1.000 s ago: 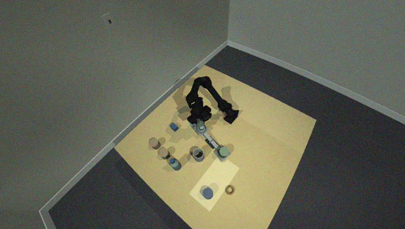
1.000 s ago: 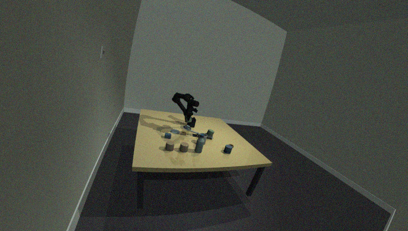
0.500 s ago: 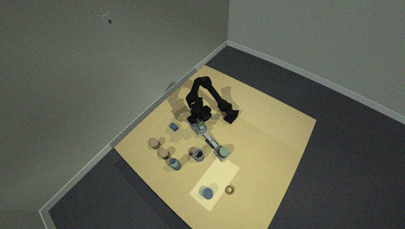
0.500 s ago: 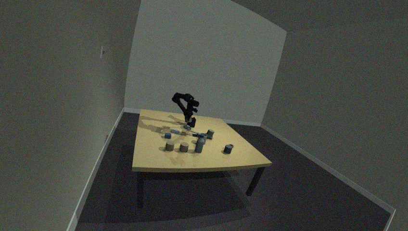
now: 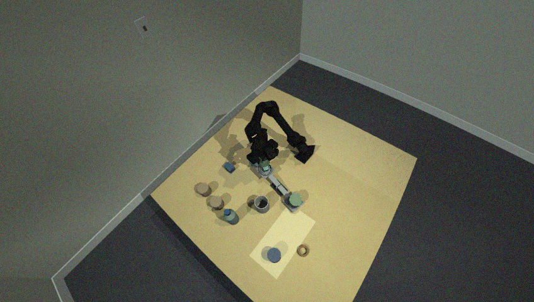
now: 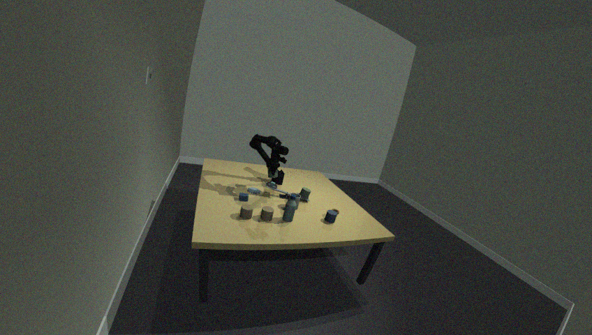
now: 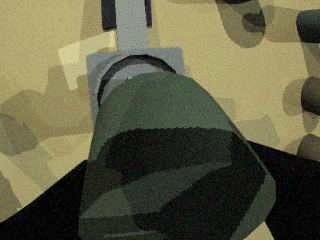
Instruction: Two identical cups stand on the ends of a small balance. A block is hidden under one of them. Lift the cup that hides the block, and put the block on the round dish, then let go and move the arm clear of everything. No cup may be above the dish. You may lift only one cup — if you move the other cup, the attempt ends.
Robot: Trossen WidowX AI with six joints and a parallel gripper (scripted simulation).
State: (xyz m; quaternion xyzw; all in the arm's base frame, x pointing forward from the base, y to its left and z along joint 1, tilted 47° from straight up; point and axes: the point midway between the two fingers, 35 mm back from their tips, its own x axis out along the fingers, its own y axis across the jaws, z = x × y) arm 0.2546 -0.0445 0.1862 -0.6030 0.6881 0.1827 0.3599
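Note:
My gripper is shut on a green cup and holds it raised over one end of the balance. Below the cup, a small pale teal block shows on that end, inside a ring. The cup hides this block in the wrist view. The other green cup stands on the far end of the balance. The pale blue round dish lies beside the near end. The arm hides most of the dish in the top view.
A blue block, two brown cylinders, a bottle and a grey hollow cup stand beside the balance. A blue cylinder and a brown ring are farther off.

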